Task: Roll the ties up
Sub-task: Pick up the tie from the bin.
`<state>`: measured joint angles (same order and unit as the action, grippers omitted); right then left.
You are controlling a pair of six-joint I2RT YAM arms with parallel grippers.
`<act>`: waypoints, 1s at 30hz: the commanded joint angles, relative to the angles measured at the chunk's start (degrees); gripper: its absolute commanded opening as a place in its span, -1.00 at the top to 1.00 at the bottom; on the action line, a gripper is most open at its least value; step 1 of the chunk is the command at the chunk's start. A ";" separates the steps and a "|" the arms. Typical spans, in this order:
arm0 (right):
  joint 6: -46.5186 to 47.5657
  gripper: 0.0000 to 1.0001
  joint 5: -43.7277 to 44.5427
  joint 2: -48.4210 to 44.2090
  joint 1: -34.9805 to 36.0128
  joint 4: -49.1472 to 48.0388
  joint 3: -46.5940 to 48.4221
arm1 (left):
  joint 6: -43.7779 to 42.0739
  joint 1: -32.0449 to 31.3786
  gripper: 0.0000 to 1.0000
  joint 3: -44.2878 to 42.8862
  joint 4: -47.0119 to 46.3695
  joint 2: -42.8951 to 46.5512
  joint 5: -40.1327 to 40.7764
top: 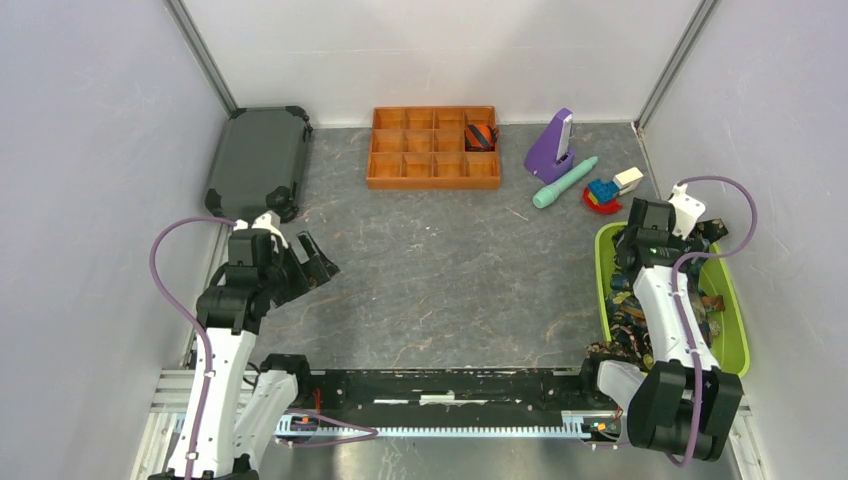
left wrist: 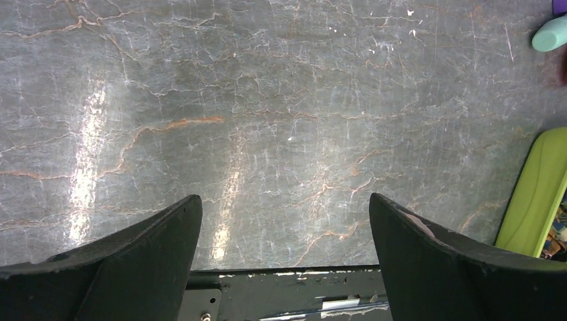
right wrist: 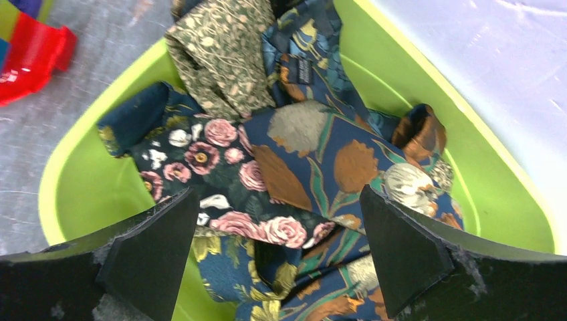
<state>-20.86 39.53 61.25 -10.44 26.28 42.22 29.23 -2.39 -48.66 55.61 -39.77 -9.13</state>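
Hovering above ties (right wrist: 220, 144), right end effector (right wrist: 277, 200) gapes.

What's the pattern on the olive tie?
The olive tie has a pale floral print, clearest in the right wrist view.

My right arm (top: 668, 300) hides most of the ties (top: 622, 328) overhead; below my right gripper (right wrist: 277, 194), lower ties lie buried, green bin (right wrist: 80, 200) cropped.

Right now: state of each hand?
Left hand: open, empty, over the table.
Right hand: open, holding nothing, over the ties in the green bin.
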 commanded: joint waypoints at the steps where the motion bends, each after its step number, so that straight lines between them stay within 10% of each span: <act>1: 1.67 -0.96 -5.53 1.36 -1.03 -8.51 2.77 | -2.71 -0.34 -1.00 -0.11 -1.56 0.11 0.12; 30: 2.80 -0.32 -0.60 33.78 -6.17 -16.83 16.03 | -2.44 -0.53 -1.00 -0.03 -1.50 0.65 0.56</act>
<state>-18.26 36.58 94.15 -15.46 9.52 57.78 29.23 -2.74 -48.66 55.59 -39.33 -9.10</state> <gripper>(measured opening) 0.689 0.997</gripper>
